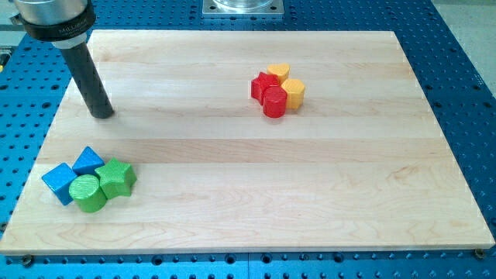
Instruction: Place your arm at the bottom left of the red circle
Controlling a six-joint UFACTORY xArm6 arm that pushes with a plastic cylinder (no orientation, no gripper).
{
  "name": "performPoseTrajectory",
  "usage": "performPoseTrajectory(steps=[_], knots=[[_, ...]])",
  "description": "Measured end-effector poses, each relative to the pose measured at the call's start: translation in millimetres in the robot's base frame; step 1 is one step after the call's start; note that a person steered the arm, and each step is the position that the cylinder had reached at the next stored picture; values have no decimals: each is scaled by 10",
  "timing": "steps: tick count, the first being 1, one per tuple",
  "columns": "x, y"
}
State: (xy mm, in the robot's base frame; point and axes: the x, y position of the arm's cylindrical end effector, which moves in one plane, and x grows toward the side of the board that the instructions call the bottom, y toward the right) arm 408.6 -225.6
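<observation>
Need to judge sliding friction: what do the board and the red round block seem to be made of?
Board: pale wood, smooth finish, visible grain and plank seams. Red round block: probably painted wood or plastic, uniform matte colour; I cannot tell which. My tip stands far to its left.

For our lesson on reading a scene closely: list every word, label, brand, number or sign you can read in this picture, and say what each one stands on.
Pale lettering on the dark collar above the rod: too small and blurred to read.
No readable text on the wooden board, the red circle or the other blocks.
My tip is unmarked; it rests far toward the view's left of the red circle.
</observation>
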Motion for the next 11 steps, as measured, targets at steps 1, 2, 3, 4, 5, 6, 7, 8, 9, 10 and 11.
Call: performPoseTrajectory(steps=[1,2,3,4,5,6,7,8,9,10,11], knots=[[442,554],[557,959],[593,1190],[614,1382],[614,1382],[614,1382],[614,1467],[613,1489],[613,1628],[617,1683],[618,1683]])
